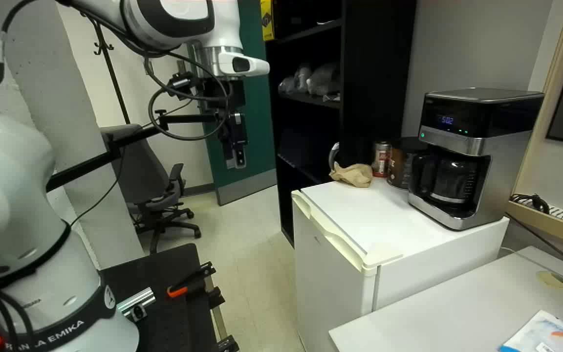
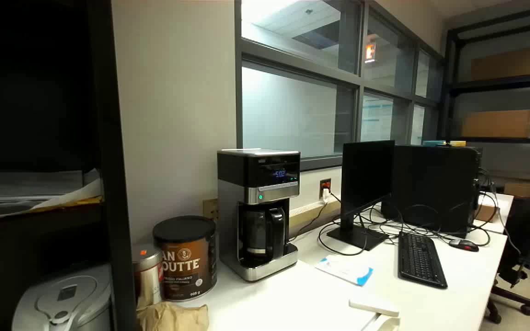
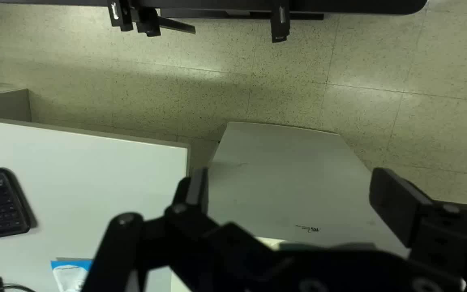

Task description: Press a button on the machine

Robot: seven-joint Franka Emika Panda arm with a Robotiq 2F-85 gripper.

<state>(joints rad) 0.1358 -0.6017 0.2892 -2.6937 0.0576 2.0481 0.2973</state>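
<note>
Currently, your black two-finger gripper (image 3: 290, 188) hangs pointing down with its fingers (image 3: 395, 205) spread wide, well apart from the boxy black-and-silver coffee maker (image 1: 479, 142). In an exterior view, you see that coffee maker standing upright on the white, boxlike fridge (image 1: 355, 210), just beside a black-lidded brown cylindrical can (image 1: 400, 168). On the machine's front, a blue display (image 1: 446, 120) and a small green light (image 1: 422, 135) glow.

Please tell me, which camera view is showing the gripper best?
The wrist view: the gripper is close there, and both fingers stand clearly apart, although blurred. Otherwise it shows only in an exterior view, small, hanging in front of a green door, and there the gap between the fingers cannot be made out.
</note>
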